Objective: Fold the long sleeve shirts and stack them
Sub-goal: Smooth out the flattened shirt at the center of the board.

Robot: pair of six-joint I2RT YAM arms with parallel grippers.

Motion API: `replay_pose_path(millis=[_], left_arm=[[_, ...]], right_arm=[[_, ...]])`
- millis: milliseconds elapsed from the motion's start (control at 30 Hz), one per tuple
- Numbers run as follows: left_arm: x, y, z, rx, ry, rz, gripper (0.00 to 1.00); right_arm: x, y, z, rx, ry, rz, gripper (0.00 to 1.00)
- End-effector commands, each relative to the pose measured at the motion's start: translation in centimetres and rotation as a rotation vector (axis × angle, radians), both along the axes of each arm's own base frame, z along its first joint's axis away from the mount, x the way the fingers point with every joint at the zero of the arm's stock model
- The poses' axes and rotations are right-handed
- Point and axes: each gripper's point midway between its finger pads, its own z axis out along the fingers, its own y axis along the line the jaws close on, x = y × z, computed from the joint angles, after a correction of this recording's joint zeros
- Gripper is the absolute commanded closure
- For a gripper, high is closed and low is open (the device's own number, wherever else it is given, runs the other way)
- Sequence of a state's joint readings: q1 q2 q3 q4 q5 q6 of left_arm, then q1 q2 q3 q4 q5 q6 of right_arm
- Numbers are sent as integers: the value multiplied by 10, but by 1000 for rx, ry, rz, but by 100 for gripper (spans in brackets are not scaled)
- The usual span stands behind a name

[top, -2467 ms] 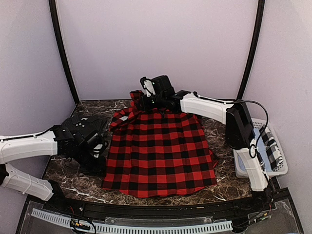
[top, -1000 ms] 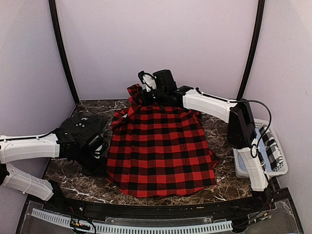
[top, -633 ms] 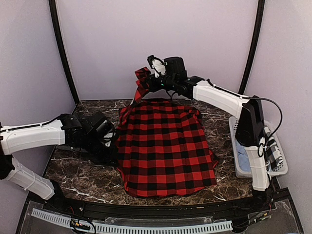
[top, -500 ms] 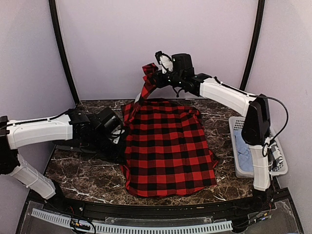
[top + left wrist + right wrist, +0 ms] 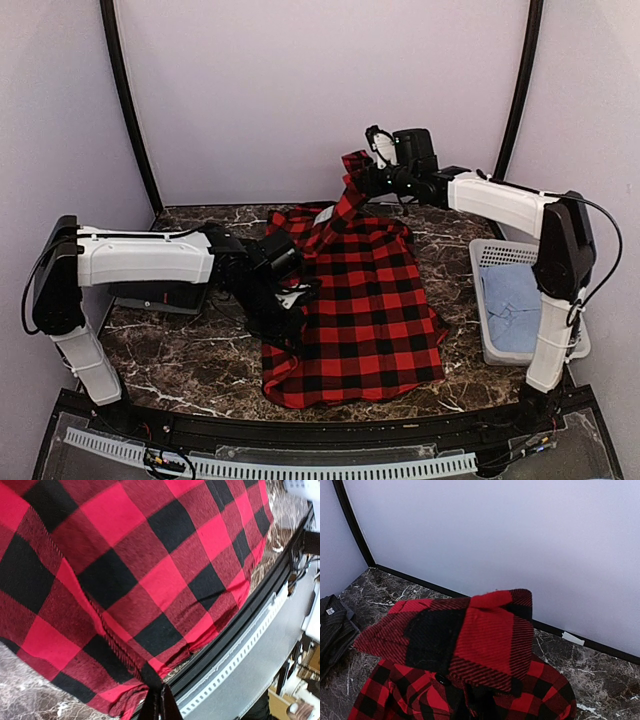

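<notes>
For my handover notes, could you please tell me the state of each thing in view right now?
flannel shirt: far corner lifted, left edge bunched, rest flat.
dark striped shirt: lying at left, ungripped.
left gripper: shut on flannel shirt's edge.
right gripper: shut on flannel shirt, raised.
basket: holds light blue cloth.

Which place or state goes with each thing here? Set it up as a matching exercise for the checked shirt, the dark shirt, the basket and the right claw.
Things:
1. red-and-black checked shirt
2. dark striped shirt
3. white basket
4. right claw

Places or states:
A. at the right edge of the table, with a light blue cloth inside
B. up over the far side, shut on a checked corner
C. lying on the left side of the table
D. spread mid-table, with its far corner lifted

Pairs: 1-D, 2-C, 3-A, 4-B
</notes>
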State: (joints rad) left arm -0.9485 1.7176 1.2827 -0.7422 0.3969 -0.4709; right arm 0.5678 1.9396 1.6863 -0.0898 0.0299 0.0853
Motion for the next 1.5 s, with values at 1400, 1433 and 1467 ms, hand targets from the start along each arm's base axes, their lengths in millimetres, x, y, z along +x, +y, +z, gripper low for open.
replay_pose_path(millis=[1400,1433,1467], left_arm=[[-50,-14,-23,-55,156,-191,100],[-51,-14,-24,-56,160,-193,100],[-51,-15,-26,-59,161,-196,100]], right_arm=[[-64,-65,7,62,-15,-124,100],[-65,-65,3,61,-7,-120,100],[-65,-64,-1,60,1,-116,100]])
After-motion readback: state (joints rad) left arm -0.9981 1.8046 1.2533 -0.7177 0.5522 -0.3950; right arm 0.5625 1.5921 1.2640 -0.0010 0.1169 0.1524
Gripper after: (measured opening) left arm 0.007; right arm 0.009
